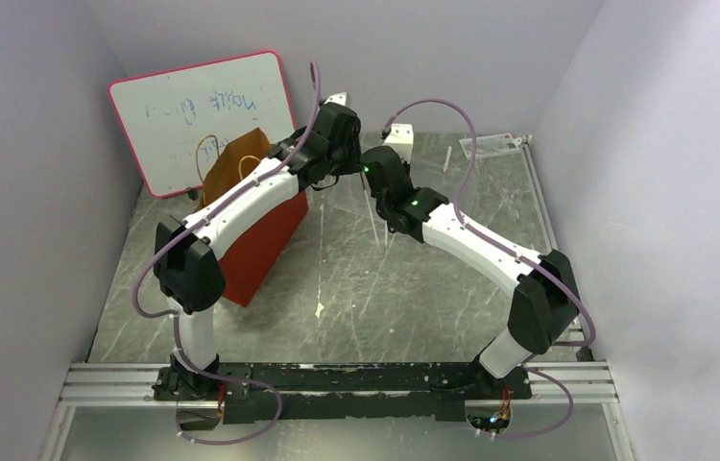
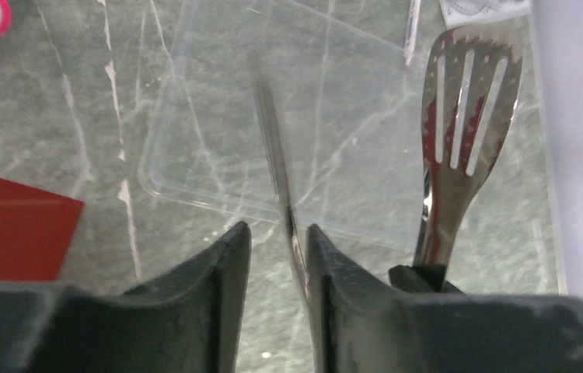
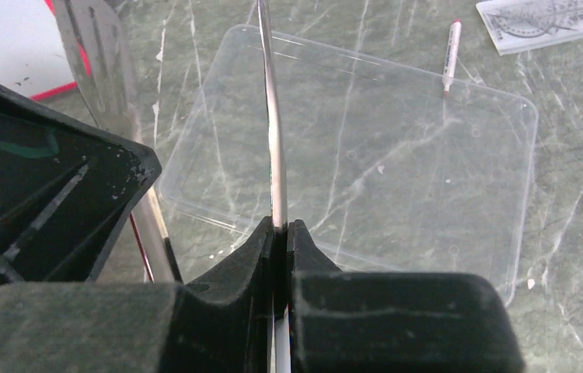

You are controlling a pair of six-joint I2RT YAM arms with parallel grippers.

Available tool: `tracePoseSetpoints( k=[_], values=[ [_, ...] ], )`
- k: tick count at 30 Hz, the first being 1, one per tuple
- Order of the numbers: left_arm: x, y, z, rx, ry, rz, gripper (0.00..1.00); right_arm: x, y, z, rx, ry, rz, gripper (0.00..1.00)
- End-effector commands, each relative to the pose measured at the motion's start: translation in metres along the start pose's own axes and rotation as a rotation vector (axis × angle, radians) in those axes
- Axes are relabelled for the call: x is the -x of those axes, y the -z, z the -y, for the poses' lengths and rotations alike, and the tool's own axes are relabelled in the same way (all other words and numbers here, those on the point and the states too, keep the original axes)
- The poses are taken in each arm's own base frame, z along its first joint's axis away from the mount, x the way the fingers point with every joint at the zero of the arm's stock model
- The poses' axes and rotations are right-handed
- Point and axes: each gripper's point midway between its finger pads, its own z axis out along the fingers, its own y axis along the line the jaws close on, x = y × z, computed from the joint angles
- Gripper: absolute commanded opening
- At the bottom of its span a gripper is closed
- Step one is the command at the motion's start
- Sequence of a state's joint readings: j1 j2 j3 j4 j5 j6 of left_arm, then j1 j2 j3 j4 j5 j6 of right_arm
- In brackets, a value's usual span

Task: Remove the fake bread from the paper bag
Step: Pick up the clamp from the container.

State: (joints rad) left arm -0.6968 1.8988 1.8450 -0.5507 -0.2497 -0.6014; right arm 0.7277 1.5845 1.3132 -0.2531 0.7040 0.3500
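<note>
red paper bag, left of left tool

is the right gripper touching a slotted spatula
Touching. The right wrist view shows the right gripper with both fingers closed flat against a slotted spatula, with no gap on either side.

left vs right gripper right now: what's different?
The right gripper is shut tight on a slotted spatula; the left gripper has its jaws apart, another slotted spatula running through the gap. The left arm crosses over the paper bag in the top view; the right arm does not. Both grippers are black and hang over the clear tray.
</note>
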Motion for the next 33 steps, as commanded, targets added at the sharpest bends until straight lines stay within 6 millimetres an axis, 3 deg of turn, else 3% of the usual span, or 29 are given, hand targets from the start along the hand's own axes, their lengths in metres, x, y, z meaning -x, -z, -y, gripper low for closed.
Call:
tracePoseSetpoints(
  k=[1, 3, 7, 15, 18, 21, 26, 27, 31, 33],
  values=[
    [-0.004, -0.008, 0.000, 0.022, -0.038, -0.012, 0.24, 0.036, 0.009, -0.003, 0.017, -0.056, 0.076, 0.00],
    [-0.006, -0.010, -0.003, 0.033, -0.047, -0.014, 0.08, 0.038, 0.008, 0.003, -0.008, -0.057, 0.087, 0.00],
    [-0.004, -0.009, -0.018, 0.078, -0.050, -0.006, 0.07, 0.034, -0.002, 0.023, -0.068, -0.070, 0.070, 0.00],
    [0.018, 0.002, -0.080, 0.172, 0.022, 0.034, 0.07, 0.033, -0.024, 0.116, -0.215, -0.185, 0.052, 0.00],
    [0.025, 0.005, -0.095, 0.192, 0.036, 0.050, 0.07, 0.030, -0.027, 0.132, -0.250, -0.184, 0.047, 0.00],
    [0.029, 0.002, -0.098, 0.183, 0.039, 0.058, 0.07, 0.026, -0.032, 0.135, -0.240, -0.178, 0.033, 0.00],
    [0.033, -0.019, -0.081, 0.126, 0.043, 0.054, 0.07, 0.013, -0.046, 0.109, -0.154, -0.165, -0.031, 0.00],
    [0.035, -0.023, -0.076, 0.113, 0.039, 0.056, 0.10, 0.009, -0.049, 0.106, -0.145, -0.157, -0.042, 0.00],
    [0.045, -0.035, -0.048, -0.010, 0.027, 0.083, 0.64, 0.000, -0.055, 0.090, -0.081, -0.127, -0.053, 0.00],
    [0.054, -0.037, -0.038, -0.047, 0.035, 0.113, 0.69, -0.009, -0.060, 0.084, -0.059, -0.118, -0.064, 0.00]
  ],
)
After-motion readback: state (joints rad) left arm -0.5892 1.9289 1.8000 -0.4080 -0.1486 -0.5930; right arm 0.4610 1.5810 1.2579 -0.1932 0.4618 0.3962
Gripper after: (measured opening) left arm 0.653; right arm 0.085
